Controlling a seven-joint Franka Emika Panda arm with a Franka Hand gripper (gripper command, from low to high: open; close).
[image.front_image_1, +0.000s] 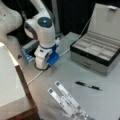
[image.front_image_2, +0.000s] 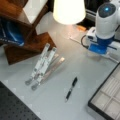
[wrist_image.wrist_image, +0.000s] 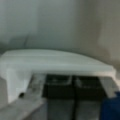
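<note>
You are looking at a robotics lab staged like a home office: a white Franka arm (image.front_image_1: 41, 30) stands bolted on a pale grey worktop (image.front_image_2: 82, 72) beside a black perforated optical breadboard (image.front_image_2: 15, 106), a glowing cream lampshade (image.front_image_2: 68, 10) and a dark wooden shelf (image.front_image_2: 22, 32).

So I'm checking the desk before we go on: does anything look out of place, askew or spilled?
Nothing spilled or damaged. The pen lies loose on the table, apart from the open box and the folded metal stand. The gripper is down at the table's edge by the cable, touching none of them.
</note>
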